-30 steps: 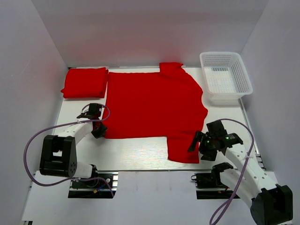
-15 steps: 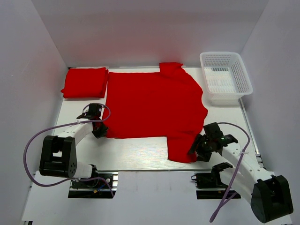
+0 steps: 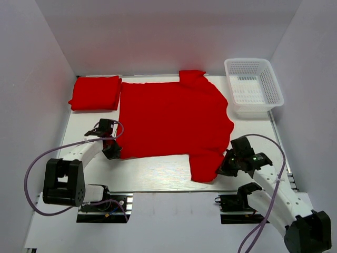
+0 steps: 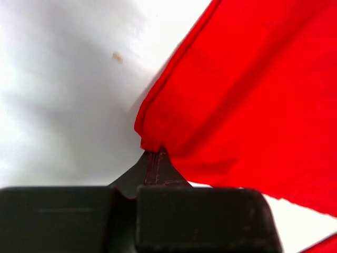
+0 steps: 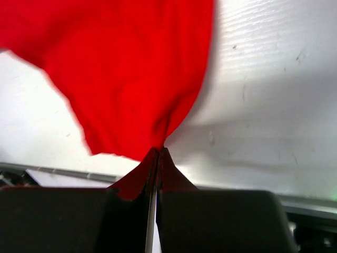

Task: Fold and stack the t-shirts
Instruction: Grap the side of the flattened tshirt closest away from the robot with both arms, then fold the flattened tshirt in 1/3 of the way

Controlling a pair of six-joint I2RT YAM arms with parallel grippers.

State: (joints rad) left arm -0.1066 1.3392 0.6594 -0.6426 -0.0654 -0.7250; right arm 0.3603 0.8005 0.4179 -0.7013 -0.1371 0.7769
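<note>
A red t-shirt (image 3: 174, 118) lies spread flat across the middle of the table, one sleeve (image 3: 206, 164) reaching toward the near edge. A second red t-shirt (image 3: 96, 92) lies folded at the back left. My left gripper (image 3: 114, 151) is shut on the spread t-shirt's near left hem corner (image 4: 150, 138), lifting it slightly. At the near sleeve's right edge my right gripper (image 3: 226, 167) is shut on the cloth (image 5: 158, 138), and the fabric bunches into its closed jaws.
A white mesh basket (image 3: 254, 87) stands at the back right corner, holding nothing I can see. White walls enclose the table on three sides. Bare table (image 3: 152, 171) shows along the near edge between the two arms.
My right gripper closed on the sleeve edge. My left gripper, still shut on the hem corner, shifted slightly toward the near edge, pulling the corner with it.
</note>
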